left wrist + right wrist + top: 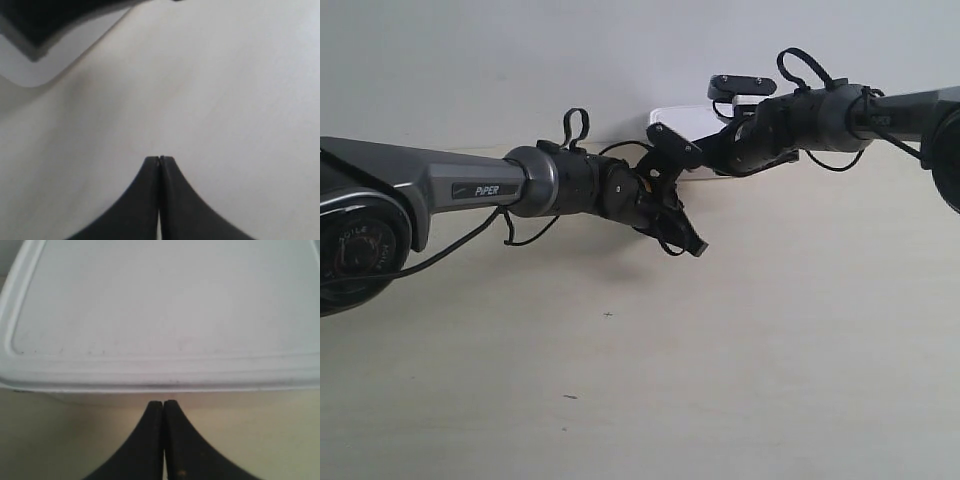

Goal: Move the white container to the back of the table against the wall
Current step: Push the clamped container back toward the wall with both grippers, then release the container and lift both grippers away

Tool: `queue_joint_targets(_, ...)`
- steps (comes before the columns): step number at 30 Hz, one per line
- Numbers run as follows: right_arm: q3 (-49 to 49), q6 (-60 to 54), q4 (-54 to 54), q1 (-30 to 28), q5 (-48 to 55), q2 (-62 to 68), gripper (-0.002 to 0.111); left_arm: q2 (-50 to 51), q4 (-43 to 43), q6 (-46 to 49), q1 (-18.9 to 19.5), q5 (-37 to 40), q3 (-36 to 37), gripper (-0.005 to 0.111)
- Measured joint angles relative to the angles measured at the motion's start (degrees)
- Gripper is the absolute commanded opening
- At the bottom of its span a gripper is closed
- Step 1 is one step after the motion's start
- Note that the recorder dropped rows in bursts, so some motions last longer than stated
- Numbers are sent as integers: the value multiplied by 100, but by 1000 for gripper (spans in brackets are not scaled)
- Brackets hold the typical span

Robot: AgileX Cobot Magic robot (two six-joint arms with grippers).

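The white container [682, 117] lies at the far edge of the table [740, 350], close to the wall [470, 60], and the arms hide most of it. In the right wrist view its lid [160, 315] fills the upper part of the picture. My right gripper [163, 402] is shut and empty, its tips just short of the container's near side; it is the arm at the exterior view's right [715, 160]. My left gripper [160, 158] is shut on nothing over bare table, on the arm at the exterior view's left [692, 245]. One container corner [32, 75] shows off to its side.
Both arms cross in front of the container near the table's back middle. A few tiny dark specks [608, 314] mark the plain pale surface. The wall runs along the whole far edge.
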Motion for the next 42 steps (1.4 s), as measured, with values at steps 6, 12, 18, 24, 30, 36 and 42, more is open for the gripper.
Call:
queue_joint_targets(6, -5, -12, -325, 0, 441, -11, 0, -260, 0, 0, 0, 483, 0, 0)
queue_joint_targets(12, -5, -117, -360, 0, 1168, -353, 0, -396, 0, 0, 0, 1076, 0, 0)
queue_joint_targets(18, 170, -421, -360, 0, 1770, -956, 0, -695, 0, -92, 0, 1039, 580, 0)
queue_joint_targets(24, 1229, -485, -360, 0, 1238, -1887, 0, -1716, 0, -140, 0, 291, 1652, 0)
queue_joint_targets(30, 2741, -471, -360, 0, 308, -3135, 0, -3079, -62, -184, 0, -478, 2910, 0)
queue_joint_targets(36, 4493, -305, -360, 0, -889, -4911, 0, -4828, -166, -184, 0, -1184, 4369, 0)
queue_joint_targets(42, 5906, 41, -360, 0, -1460, -7461, 0, -7323, -259, -207, -196, -1560, 5897, 0)
